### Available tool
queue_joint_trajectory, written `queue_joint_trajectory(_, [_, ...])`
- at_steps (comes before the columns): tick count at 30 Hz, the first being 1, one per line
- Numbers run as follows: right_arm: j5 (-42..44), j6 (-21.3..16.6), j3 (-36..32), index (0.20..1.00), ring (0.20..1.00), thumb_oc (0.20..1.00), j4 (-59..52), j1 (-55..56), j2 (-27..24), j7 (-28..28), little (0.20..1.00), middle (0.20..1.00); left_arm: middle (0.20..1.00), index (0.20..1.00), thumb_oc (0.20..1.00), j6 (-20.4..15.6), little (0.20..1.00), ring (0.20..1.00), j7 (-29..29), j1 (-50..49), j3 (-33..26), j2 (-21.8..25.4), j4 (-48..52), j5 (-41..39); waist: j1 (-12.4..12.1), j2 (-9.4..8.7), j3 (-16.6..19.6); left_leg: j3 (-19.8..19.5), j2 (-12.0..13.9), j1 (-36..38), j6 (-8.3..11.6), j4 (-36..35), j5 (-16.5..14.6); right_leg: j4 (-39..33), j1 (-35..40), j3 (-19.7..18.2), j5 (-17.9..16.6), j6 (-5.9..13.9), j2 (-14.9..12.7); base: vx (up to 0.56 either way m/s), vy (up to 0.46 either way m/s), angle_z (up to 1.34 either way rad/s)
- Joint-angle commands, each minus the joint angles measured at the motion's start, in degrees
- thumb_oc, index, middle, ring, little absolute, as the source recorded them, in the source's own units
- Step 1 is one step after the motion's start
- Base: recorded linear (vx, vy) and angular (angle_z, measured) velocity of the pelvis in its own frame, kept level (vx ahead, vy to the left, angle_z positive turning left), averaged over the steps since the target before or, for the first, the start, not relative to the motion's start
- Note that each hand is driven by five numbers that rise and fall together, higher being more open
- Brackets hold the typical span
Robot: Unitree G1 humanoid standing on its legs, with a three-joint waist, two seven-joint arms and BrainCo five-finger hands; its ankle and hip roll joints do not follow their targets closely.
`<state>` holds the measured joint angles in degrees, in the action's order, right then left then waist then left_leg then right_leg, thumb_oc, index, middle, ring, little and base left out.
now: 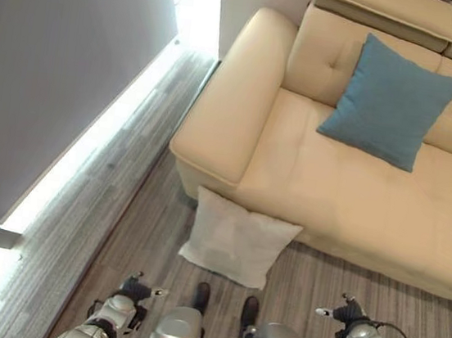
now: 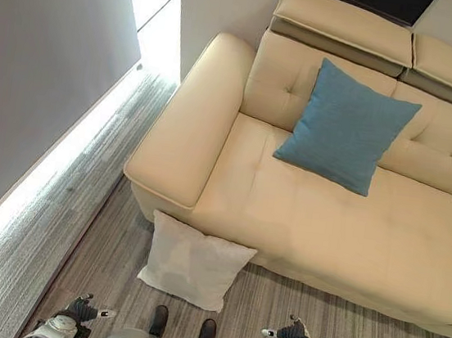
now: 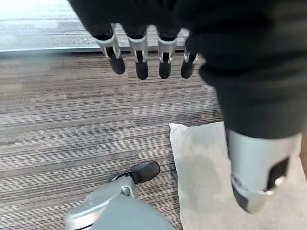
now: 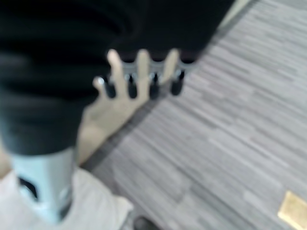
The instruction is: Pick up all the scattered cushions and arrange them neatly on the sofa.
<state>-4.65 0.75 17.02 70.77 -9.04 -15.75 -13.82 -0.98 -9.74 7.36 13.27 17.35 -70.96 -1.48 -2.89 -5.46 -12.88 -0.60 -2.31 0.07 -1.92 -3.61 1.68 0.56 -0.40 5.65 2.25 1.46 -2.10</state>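
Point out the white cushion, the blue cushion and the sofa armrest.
white cushion (image 1: 236,240), left eye view, middle of its face.
blue cushion (image 1: 390,103), left eye view, centre of its face.
sofa armrest (image 2: 190,123), right eye view, its top surface.

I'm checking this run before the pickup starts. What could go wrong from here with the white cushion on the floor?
1. The white cushion leans against the sofa front right by the robot's feet, so a step forward might tread on it.
2. Both the left hand and right hand hang open above the floor; a one-handed grab might let the soft cushion sag and slip.
3. Placing it carelessly might knock over the propped blue cushion.
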Motion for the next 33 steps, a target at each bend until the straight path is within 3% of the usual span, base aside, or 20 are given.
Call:
queue_joint_trajectory(1, [4.2,-1.2,-0.3,1.0,1.0,1.0,-2.4,-3.0,-2.0,-3.1,1.0,1.0,1.0,1.0,1.0,-2.1,1.0,1.0,-4.6,5.2,-0.4,0.7,1.6,-2.3,-0.3,0.43,-2.5,-0.2,-2.1,-7.8,0.58,11.0,-8.2,9.0,-9.4,1.5,0.5,4.85,-3.2,-0.23,-0.005,0.04])
queue_joint_trajectory(5, [9.4,-2.1,-1.9,1.0,1.0,1.0,-4.6,-7.4,-3.3,-6.5,1.0,1.0,1.0,1.0,1.0,-3.8,1.0,1.0,-9.2,11.0,0.4,1.8,4.3,-6.3,0.5,0.87,-5.6,0.4,-2.1,-20.3,1.19,17.3,-7.7,14.6,-21.5,1.6,0.0,4.06,-4.6,-0.25,-0.025,0.01])
queue_joint_trajectory(8, [11.7,-2.6,-2.3,1.0,1.0,1.0,-6.2,-9.5,-3.6,-8.4,1.0,1.0,1.0,1.0,1.0,-4.5,1.0,1.0,-10.8,13.6,1.2,2.1,5.3,-7.8,0.7,1.14,-6.3,0.7,-2.2,-25.5,1.31,20.0,-7.7,16.9,-26.6,1.7,0.2,3.65,-4.7,-0.11,0.0,-0.01])
queue_joint_trajectory(9, [13.3,-3.1,-2.3,1.0,1.0,1.0,-7.2,-11.4,-3.9,-9.9,1.0,1.0,1.0,1.0,1.0,-4.9,1.0,1.0,-11.9,15.7,1.4,2.4,5.9,-9.2,0.9,1.47,-6.5,0.7,-1.7,-29.3,1.47,22.4,-9.5,20.0,-30.9,1.5,1.7,3.96,-4.6,-0.12,0.008,-0.15])
queue_joint_trajectory(14, [16.6,-4.7,-3.0,1.0,1.0,1.0,-11.7,-17.3,-5.1,-14.0,1.0,1.0,1.0,1.0,1.0,-5.8,1.0,1.0,-14.4,22.5,2.2,3.4,8.1,-12.6,1.8,2.13,-7.0,0.6,-1.1,-43.2,1.35,30.3,-10.1,26.2,-44.1,1.3,2.4,3.78,-5.1,-0.1,0.027,-0.12])
queue_joint_trajectory(18, [22.4,-9.8,-6.0,1.0,1.0,1.0,-18.4,-26.7,-7.7,-18.3,1.0,1.0,1.0,1.0,1.0,-7.8,1.0,1.0,-16.6,30.5,2.0,3.5,12.3,-18.1,2.8,2.93,-7.0,0.2,-0.9,-58.9,0.69,36.2,-11.4,34.9,-60.4,-0.1,4.8,3.34,-6.2,-0.04,0.074,0.07])
queue_joint_trajectory(20, [22.7,-10.5,-5.2,1.0,1.0,1.0,-19.8,-32.4,-9.5,-19.5,1.0,1.0,1.0,1.0,1.0,-8.5,1.0,1.0,-17.2,37.1,3.4,6.2,13.9,-19.0,3.8,2.6,-6.9,-0.2,-1.0,-66.8,0.4,37.4,-11.1,36.9,-68.2,-0.1,4.9,3.58,-6.4,0.05,0.037,0.08])
queue_joint_trajectory(26, [21.2,-10.9,-5.9,1.0,1.0,1.0,-20.7,-33.6,-11.0,-20.3,1.0,1.0,1.0,1.0,1.0,-8.7,1.0,1.0,-18.5,40.8,3.7,9.3,15.8,-17.9,4.3,2.9,-5.4,-0.4,-1.9,-73.5,0.08,39.2,-11.0,40.3,-75.4,-0.7,5.7,3.69,-6.7,0.06,0.041,0.03])
queue_joint_trajectory(33, [23.2,-11.9,-5.5,1.0,1.0,1.0,-21.1,-35.4,-14.4,-18.0,1.0,1.0,1.0,1.0,1.0,-10.2,1.0,1.0,-15.5,44.5,5.0,13.7,17.6,-20.5,4.6,3.14,-4.3,-0.7,-2.1,-77.9,0.19,39.2,-10.4,40.9,-79.8,-1.2,5.7,4.08,-7.0,0.03,0.038,0.01])
